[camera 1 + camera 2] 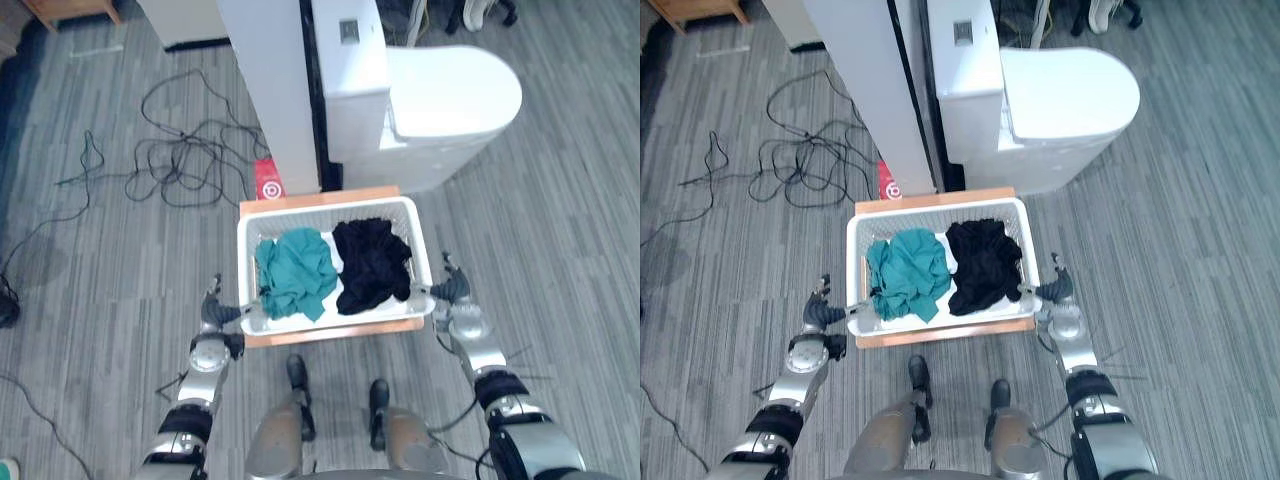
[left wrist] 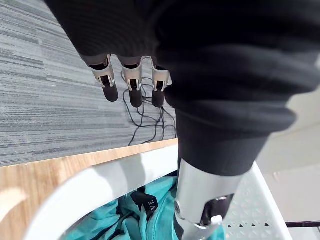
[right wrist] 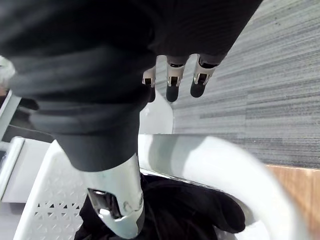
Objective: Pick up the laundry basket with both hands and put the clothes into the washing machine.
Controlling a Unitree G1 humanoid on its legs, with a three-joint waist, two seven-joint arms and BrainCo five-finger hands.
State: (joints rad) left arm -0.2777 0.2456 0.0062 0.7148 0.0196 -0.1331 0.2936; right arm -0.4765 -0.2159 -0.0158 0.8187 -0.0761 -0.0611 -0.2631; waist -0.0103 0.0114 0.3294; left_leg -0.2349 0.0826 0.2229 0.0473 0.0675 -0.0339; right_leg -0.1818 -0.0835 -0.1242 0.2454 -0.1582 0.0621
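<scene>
A white laundry basket (image 1: 243, 262) stands on a wooden table above the grey floor. Inside lie a teal cloth (image 1: 297, 272) on the left and a black cloth (image 1: 372, 262) on the right. My left hand (image 1: 213, 312) is at the basket's near left corner. Its fingers (image 2: 135, 82) are straight outside the rim (image 2: 100, 185) and its thumb (image 2: 200, 200) reaches in over the teal cloth (image 2: 125, 225). At the near right corner my right hand (image 1: 455, 292) stands the same way: fingers (image 3: 172, 77) straight outside, thumb (image 3: 117, 205) over the black cloth (image 3: 190, 210). The white toilet (image 1: 440, 100) stands beyond.
Loose black cables (image 1: 185, 160) lie on the floor at the far left. A white upright panel (image 1: 270, 80) and a small red item (image 1: 268, 186) stand just behind the basket. Wooden furniture (image 1: 70, 10) shows at the top left corner.
</scene>
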